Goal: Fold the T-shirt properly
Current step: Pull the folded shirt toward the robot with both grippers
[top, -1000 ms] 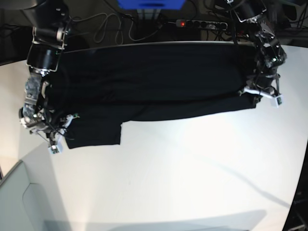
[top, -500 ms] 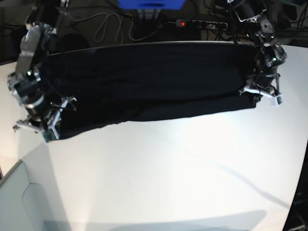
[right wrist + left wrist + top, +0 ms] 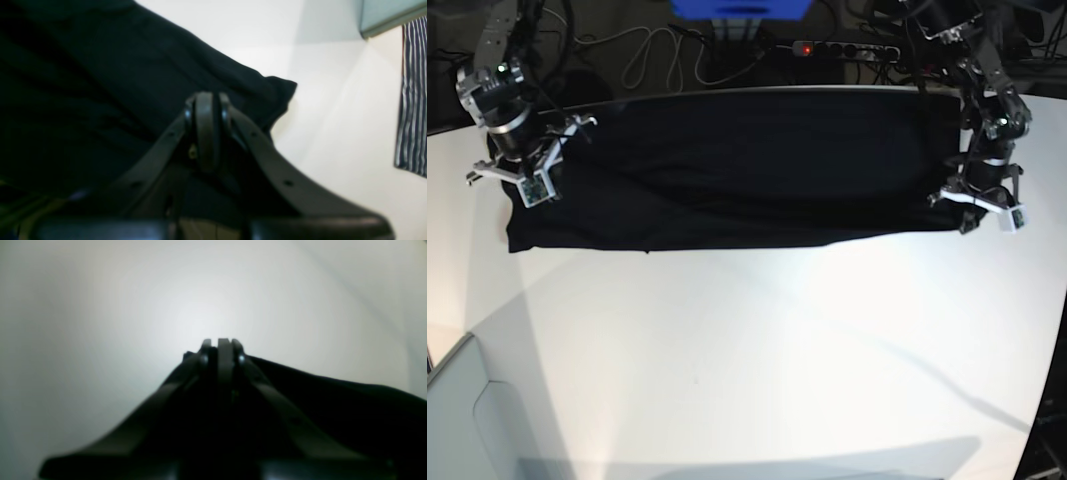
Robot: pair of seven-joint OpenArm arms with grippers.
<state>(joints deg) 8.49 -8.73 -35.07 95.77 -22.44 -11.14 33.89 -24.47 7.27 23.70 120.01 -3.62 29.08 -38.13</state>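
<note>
Right hand swung up-back, T-shirt edge folded; both hands clamped, left hand too.

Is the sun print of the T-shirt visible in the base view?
No, the T-shirt lies spread across the far part of the white table showing only plain black cloth.

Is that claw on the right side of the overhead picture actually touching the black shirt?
Touching. In the base view the left gripper sits on the T-shirt edge.
</note>
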